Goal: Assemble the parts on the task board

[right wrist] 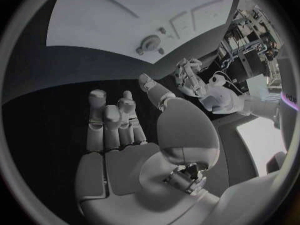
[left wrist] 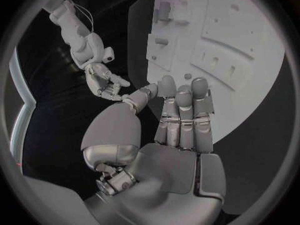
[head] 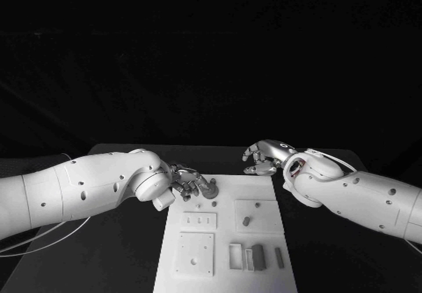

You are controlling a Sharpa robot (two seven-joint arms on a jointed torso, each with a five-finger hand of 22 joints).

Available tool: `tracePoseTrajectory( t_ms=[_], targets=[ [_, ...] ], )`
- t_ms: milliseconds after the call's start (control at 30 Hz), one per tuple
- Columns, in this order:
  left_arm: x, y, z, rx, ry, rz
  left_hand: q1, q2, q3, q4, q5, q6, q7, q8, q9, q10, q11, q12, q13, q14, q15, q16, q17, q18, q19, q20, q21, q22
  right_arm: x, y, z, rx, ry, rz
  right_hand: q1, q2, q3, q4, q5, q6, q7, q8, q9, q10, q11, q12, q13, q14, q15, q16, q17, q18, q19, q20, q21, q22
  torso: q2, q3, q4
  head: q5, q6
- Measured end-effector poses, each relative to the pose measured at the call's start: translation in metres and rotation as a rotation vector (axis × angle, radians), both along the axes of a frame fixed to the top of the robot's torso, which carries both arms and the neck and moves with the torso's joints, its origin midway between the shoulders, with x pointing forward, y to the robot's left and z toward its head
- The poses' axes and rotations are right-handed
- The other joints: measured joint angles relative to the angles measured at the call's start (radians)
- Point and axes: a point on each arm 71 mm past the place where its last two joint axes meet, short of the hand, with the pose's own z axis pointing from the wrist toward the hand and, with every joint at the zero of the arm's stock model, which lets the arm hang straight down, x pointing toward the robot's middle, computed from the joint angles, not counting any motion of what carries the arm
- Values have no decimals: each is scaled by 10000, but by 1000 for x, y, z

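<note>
Left hand (head: 183,183): fingers loosely curled, empty, beside round part (head: 211,190).
Right hand (head: 264,157): released, empty.
Part handling: probably light, rigid; pinch its sides.

Black matte surface (head: 114,256), broad and plain, running out to both sides and back to a far edge with rounded corners. Same dark top seen from the left wrist (left wrist: 253,152) and from the right wrist (right wrist: 44,85), bare and without markings there. Thin pale cable (head: 55,234) hanging in a loose loop from the left arm, trailing toward the picture's left edge. Beyond the far edge, a black backdrop (head: 211,73), faintly creased like cloth, rising behind the whole width of the surface.
</note>
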Motion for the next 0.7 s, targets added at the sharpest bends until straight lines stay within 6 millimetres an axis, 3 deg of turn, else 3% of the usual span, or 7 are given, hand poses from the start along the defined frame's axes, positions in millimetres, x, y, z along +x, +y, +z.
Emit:
tracePoseTrajectory(
  t_ms=[200,333,433,600,700],
  targets=[
    [-4,-2,-3,451,-21,-283,-42,-38,7,-8,216,15,2,2,73,1,1,121,65,19,1,110,0,0,34,-3,140,-1,10,-17,5,673,63,-518,0,0,0,0,0,-70,36,0,-1,-37,37,39,-23,-6,6,0,0,-1,-1,1,0,0,-4,-13,5,-52,-119],
    [-4,-3,-4,817,-124,-414,-105,-103,7,-9,471,81,-61,1,163,66,-34,310,126,104,-106,271,-39,-1,109,-75,338,-1,15,-23,6,877,76,-723,29,29,0,0,0,-83,47,0,0,-56,56,39,-39,-6,6,-37,-1,-1,-1,2,0,0,-6,-16,18,-75,-207],
    [-4,-5,-6,1120,-194,-510,-182,-179,-6,-22,834,150,-130,55,261,105,-73,503,190,173,-176,459,-59,-1,178,-141,552,-1,16,-24,8,1033,41,-759,40,40,0,0,0,-103,38,0,-10,-70,71,39,-45,-7,8,-38,-1,-1,-2,2,0,0,-7,-16,30,-83,-276],
    [-7,-10,-14,1826,-304,-820,-371,-310,-8,-23,1764,203,-182,262,590,119,-159,1009,346,255,-257,897,-113,-2,280,-256,1035,-1,17,-21,10,1200,25,-713,40,40,0,0,0,-126,68,0,-10,-124,55,39,-54,-26,26,-37,-1,-1,-18,18,0,0,-6,-16,35,-93,-401],
    [-7,-11,-16,2189,-257,-1019,-398,-283,-20,-36,1960,205,-185,321,712,77,-202,1180,354,256,-260,1034,-176,-3,296,-274,1219,-2,17,-21,10,1247,27,-703,40,40,-1,0,0,-136,79,0,-10,-126,56,39,-62,-37,37,-37,-1,-1,-19,19,0,0,-1,-17,28,-85,-483]
  ],
)
